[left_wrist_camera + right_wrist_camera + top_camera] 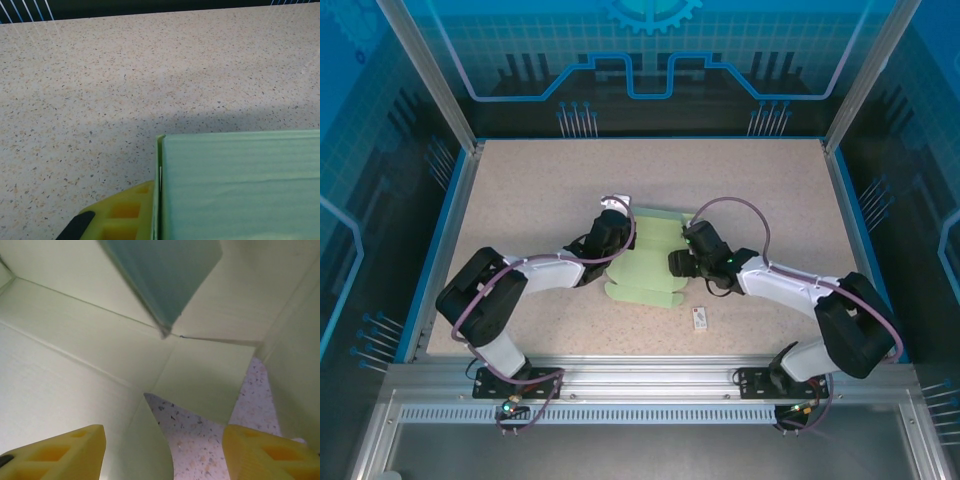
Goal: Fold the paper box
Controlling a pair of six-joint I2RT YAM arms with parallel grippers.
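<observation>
The paper box [650,265] is a pale mint-green card cut-out lying mid-table, with some flaps raised. My left gripper [617,233] is at the box's left edge. In the left wrist view one yellow finger [125,212] presses against an upright card panel [240,185]; the other finger is hidden behind it, so the gripper [160,192] is shut on that panel. My right gripper [689,241] hovers over the box's right side. Its fingers [55,455] stand wide apart and open above creased card [100,355], with folded flaps rising around them.
A tiny white tag [700,319] with a dark mark lies on the speckled table [520,190], just in front of the box. Blue rails and glass walls enclose the table. Bare table stretches behind and to both sides of the box.
</observation>
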